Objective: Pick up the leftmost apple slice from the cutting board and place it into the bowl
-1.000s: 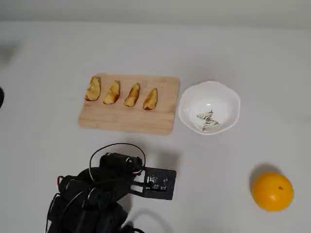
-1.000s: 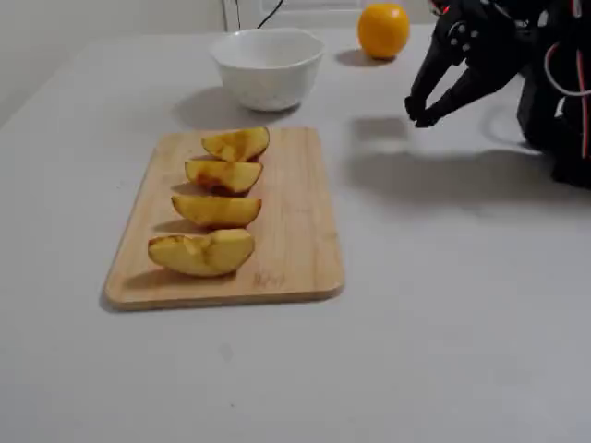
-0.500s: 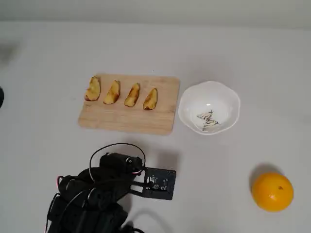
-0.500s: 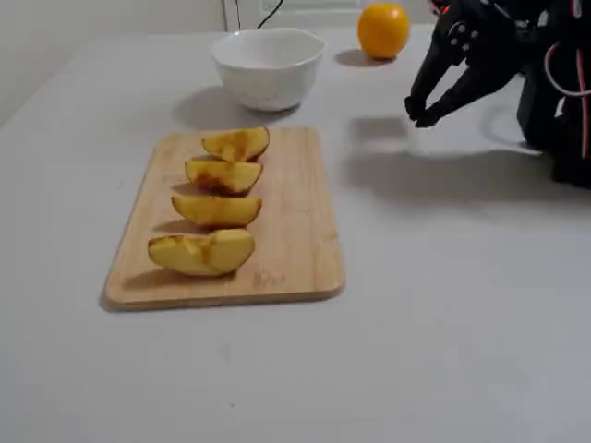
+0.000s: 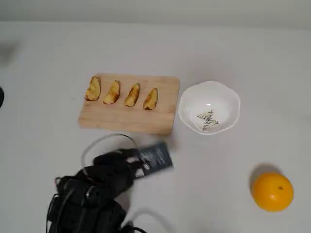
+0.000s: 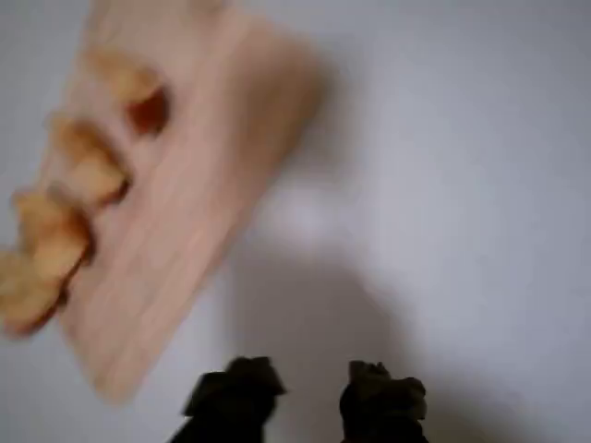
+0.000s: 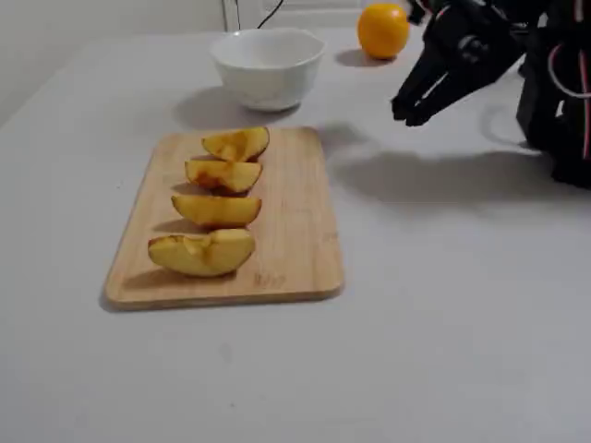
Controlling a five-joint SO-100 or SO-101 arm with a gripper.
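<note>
The cutting board [image 5: 127, 115] lies mid-table with a row of apple wedges. The apple slice [image 5: 93, 89], the broadest wedge, is leftmost in the overhead view and nearest in the fixed view [image 7: 203, 253]. Three slimmer wedges [image 5: 132, 94] lie beside it. The white scalloped bowl [image 5: 228, 99] stands empty just right of the board; it also shows in the fixed view [image 7: 268, 69]. My gripper [image 5: 158, 156] hovers above the table off the board's near long edge, open and empty. It also shows in the fixed view [image 7: 406, 113]. In the wrist view [image 6: 309, 397] its dark fingertips are apart, with the blurred board [image 6: 175, 240] at the left.
An orange [image 5: 272, 191] sits on the table at the lower right in the overhead view, behind the bowl in the fixed view [image 7: 382, 29]. The arm's black body and cables [image 5: 85, 201] fill the lower left. The table is plain white.
</note>
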